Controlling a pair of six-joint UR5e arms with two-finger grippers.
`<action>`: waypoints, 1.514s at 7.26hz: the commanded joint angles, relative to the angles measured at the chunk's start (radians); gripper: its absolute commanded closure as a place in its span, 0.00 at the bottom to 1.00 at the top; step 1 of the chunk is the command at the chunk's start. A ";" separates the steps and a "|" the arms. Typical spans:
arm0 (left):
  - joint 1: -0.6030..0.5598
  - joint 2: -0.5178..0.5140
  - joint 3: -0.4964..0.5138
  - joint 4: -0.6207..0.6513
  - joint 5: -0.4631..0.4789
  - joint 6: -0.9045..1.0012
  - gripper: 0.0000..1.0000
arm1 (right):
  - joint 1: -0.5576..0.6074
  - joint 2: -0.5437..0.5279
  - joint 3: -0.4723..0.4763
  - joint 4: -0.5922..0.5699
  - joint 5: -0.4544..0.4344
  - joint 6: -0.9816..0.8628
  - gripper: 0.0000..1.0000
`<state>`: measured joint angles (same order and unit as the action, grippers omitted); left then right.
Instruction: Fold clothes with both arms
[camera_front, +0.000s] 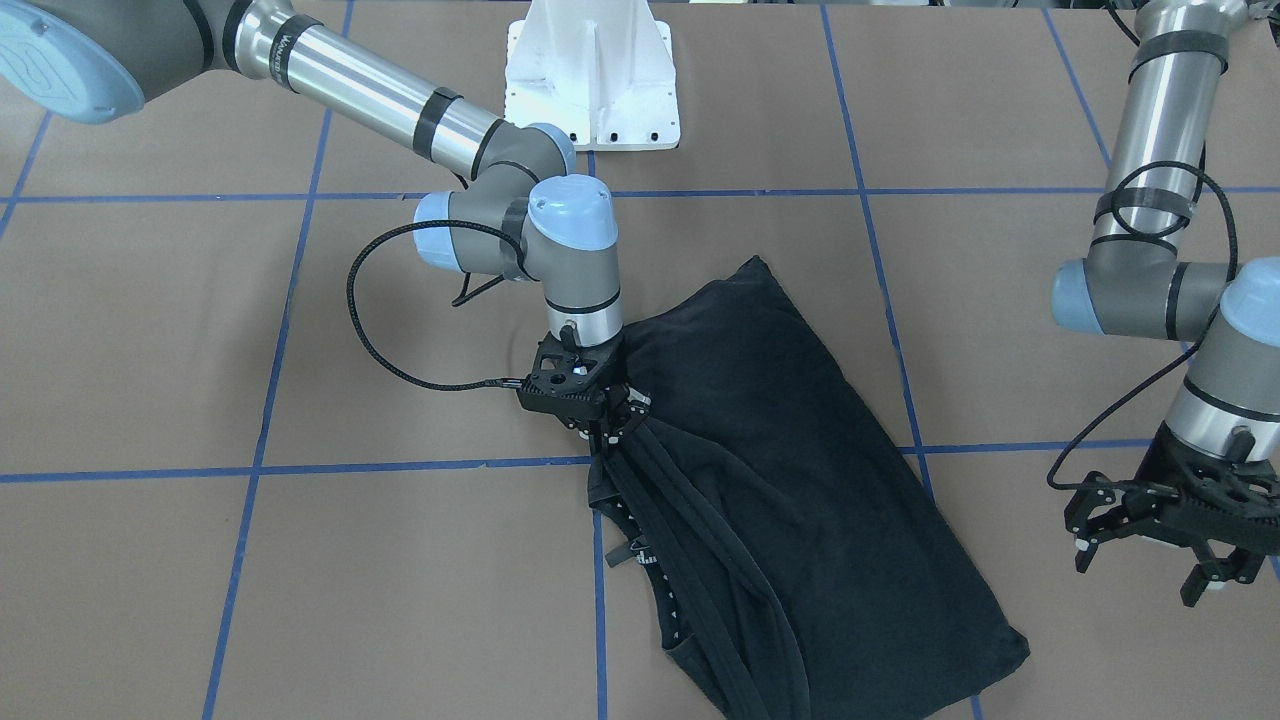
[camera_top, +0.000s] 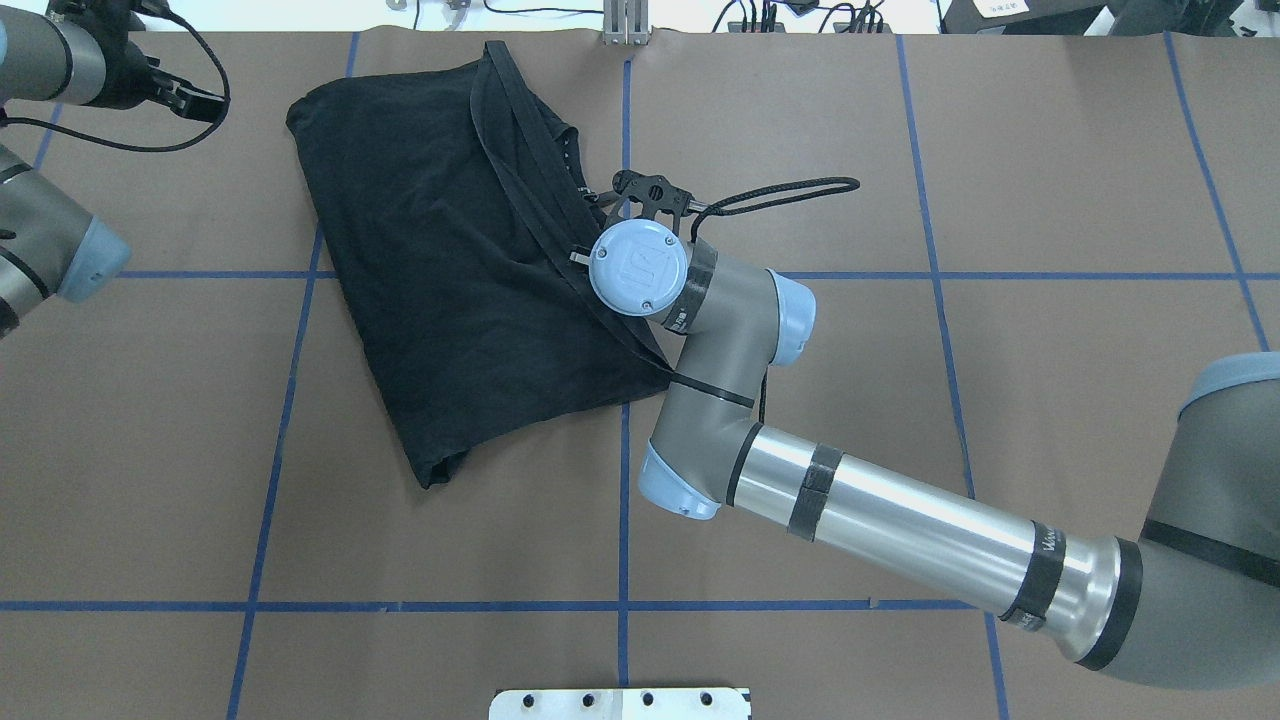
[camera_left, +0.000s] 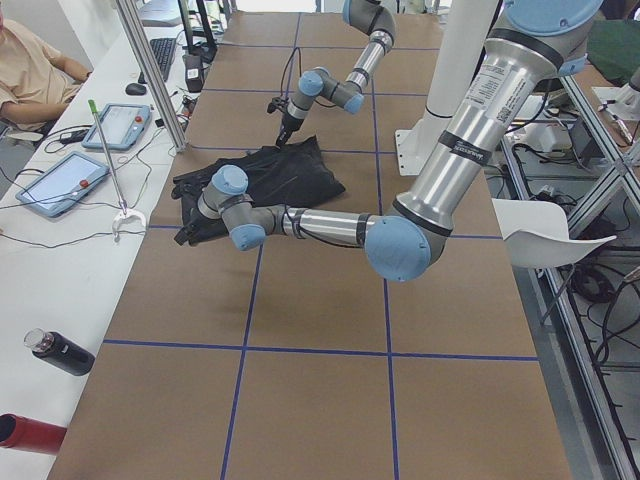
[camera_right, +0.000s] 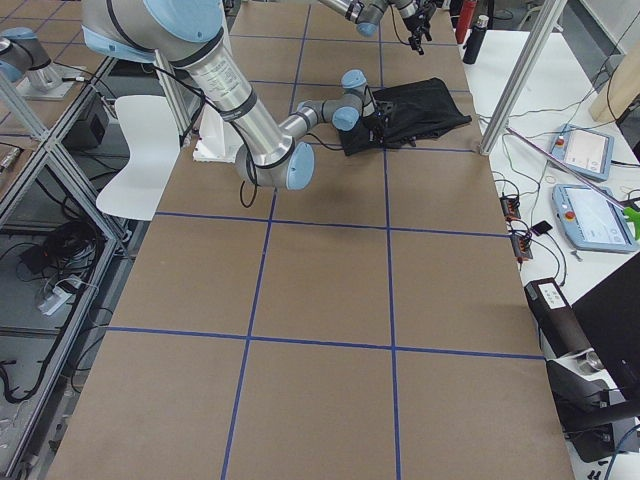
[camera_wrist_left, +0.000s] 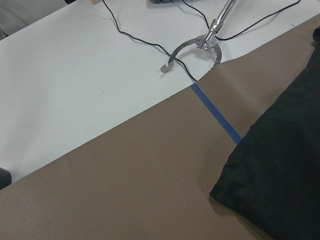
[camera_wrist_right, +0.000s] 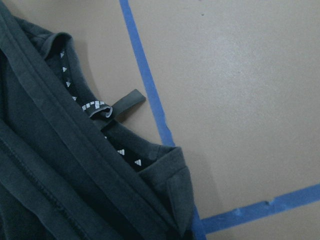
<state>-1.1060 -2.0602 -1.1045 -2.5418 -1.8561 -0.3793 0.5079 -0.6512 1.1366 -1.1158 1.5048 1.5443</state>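
The black T-shirt (camera_front: 800, 450) lies folded lengthwise on the brown table, print hidden; it also shows in the overhead view (camera_top: 430, 250). My right gripper (camera_front: 612, 425) is at the shirt's edge by the collar, and its fingers look shut on bunched hems that converge at them. The right wrist view shows the collar with its small label (camera_wrist_right: 97, 107), no fingers. My left gripper (camera_front: 1145, 565) is open and empty, hovering off the shirt's other side, apart from it. The left wrist view shows a corner of the shirt (camera_wrist_left: 285, 175).
The white pedestal base (camera_front: 590, 75) stands behind the shirt. Blue tape lines (camera_front: 300, 468) cross the table. Past the table's far edge lies a white bench with cables and a metal ring tool (camera_wrist_left: 192, 47). Tablets and bottles sit along it.
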 joint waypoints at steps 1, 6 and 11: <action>0.000 0.000 0.000 0.000 0.000 -0.004 0.00 | -0.002 -0.024 0.070 -0.004 0.006 -0.018 1.00; 0.012 -0.001 0.000 -0.029 0.000 -0.046 0.00 | -0.185 -0.277 0.435 -0.090 -0.159 0.016 1.00; 0.015 -0.001 0.000 -0.029 0.000 -0.070 0.00 | -0.224 -0.445 0.630 -0.110 -0.193 0.030 1.00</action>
<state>-1.0908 -2.0617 -1.1032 -2.5709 -1.8561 -0.4332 0.2876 -1.0253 1.6858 -1.2247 1.3095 1.5763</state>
